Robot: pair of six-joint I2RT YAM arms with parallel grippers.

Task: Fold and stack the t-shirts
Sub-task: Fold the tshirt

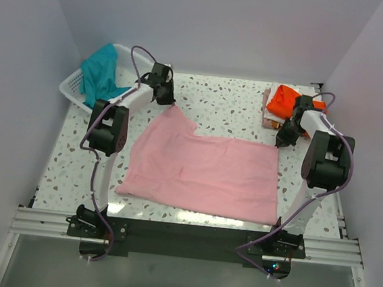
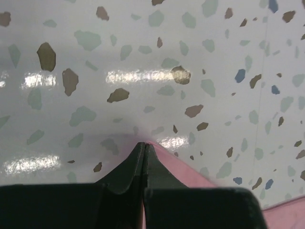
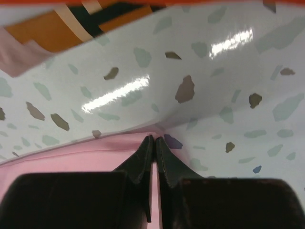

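The light pink t-shirt [image 1: 202, 175] lies spread across the middle of the table. My left gripper [image 1: 170, 102] is shut on its far left corner, and pink cloth [image 2: 190, 174] shows at the fingertips in the left wrist view. My right gripper [image 1: 278, 143] is shut on its far right corner, and pink cloth [image 3: 71, 157] shows there in the right wrist view. The bright orange t-shirt [image 1: 285, 99] lies folded at the far right. The teal t-shirt [image 1: 100, 74] hangs over the basket.
A white lattice basket [image 1: 73, 85] stands at the far left corner. Under the orange shirt lies a folded pale cloth with orange and dark print [image 3: 71, 26]. White walls close the table on three sides.
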